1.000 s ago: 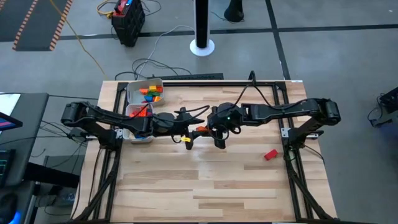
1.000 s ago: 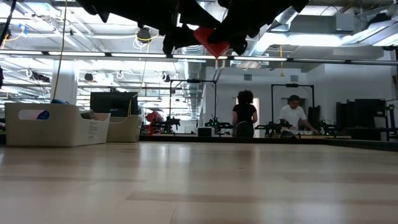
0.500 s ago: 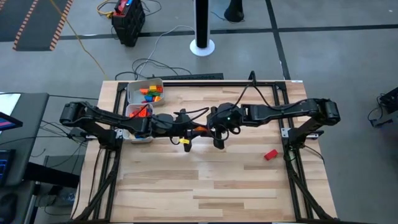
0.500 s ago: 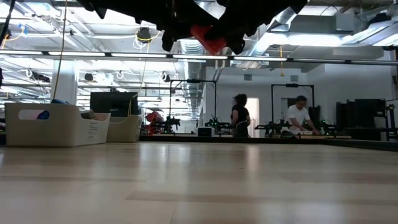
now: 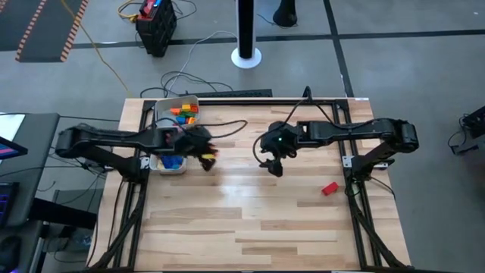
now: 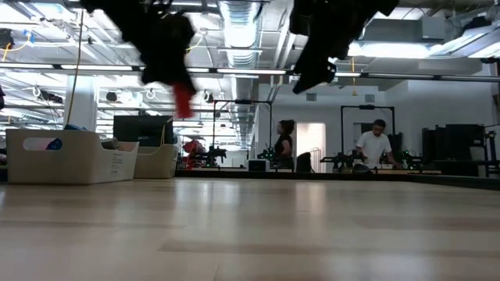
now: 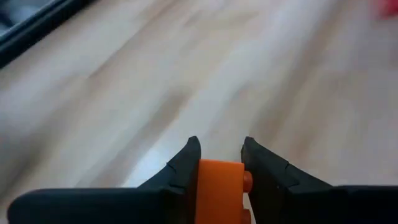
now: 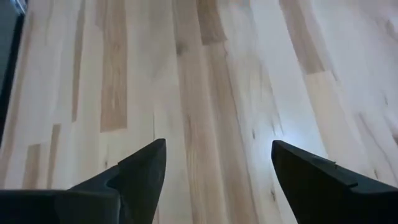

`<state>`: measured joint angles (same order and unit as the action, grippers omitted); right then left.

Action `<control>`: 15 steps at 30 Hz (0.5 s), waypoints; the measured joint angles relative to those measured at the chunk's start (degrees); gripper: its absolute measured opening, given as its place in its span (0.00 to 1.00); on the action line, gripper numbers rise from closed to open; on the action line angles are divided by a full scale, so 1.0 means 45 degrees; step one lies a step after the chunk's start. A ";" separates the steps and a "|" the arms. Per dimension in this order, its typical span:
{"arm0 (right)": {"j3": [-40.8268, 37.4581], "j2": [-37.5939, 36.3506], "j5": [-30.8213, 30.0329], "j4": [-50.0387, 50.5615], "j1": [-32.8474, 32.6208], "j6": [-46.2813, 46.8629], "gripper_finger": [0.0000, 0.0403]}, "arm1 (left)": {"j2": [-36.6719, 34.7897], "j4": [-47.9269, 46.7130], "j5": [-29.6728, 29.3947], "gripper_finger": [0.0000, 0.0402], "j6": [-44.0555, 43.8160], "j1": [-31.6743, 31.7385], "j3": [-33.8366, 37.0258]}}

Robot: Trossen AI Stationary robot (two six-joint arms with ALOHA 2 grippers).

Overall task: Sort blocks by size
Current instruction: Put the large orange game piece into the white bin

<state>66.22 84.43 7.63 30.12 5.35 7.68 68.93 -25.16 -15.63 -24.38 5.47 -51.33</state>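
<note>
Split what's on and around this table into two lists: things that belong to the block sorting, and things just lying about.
Job:
- orange block held in left gripper
- red block on table
- sorted blocks in the trays
- right gripper, open

Lying about:
- black case
- cables
- white pole base

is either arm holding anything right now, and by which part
The left gripper holds an orange block, its fingers pinching the block's two opposite sides. The right gripper is open over bare table and holds nothing.
</note>
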 joint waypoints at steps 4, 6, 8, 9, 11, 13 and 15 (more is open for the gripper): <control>-0.0093 0.0080 -0.0007 0.0005 0.0008 -0.0005 0.78 | -0.1479 -0.3875 -0.1668 0.22 -0.1429 0.0847 -0.0009; -0.0117 0.0080 -0.0007 -0.0380 0.0008 -0.0005 0.78 | -0.1925 -0.5408 -0.2749 0.22 -0.2018 0.1197 -0.0002; -0.0112 0.0080 -0.0016 -0.0913 -0.0014 -0.0005 0.77 | -0.2336 -0.6157 -0.3571 0.22 -0.2233 0.1462 0.0019; -0.0112 0.0080 -0.0022 -0.1069 -0.0017 -0.0005 0.77 | -0.2519 -0.6337 -0.3975 0.22 -0.2244 0.1598 0.0015; -0.0112 0.0080 -0.0032 -0.1383 -0.0021 -0.0010 0.77 | -0.2795 -0.6481 -0.4628 0.23 -0.2204 0.1893 0.0015; -0.0112 0.0080 -0.0036 -0.1455 -0.0021 -0.0019 0.77 | -0.2847 -0.6448 -0.4871 0.24 -0.2089 0.2218 0.0015; -0.0112 0.0080 -0.0036 -0.1425 -0.0021 -0.0039 0.77 | -0.2809 -0.6372 -0.4855 0.24 -0.1903 0.2521 0.0090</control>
<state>65.71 84.79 7.46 23.71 5.26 7.51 56.29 -53.83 -37.48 -32.95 16.81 -50.93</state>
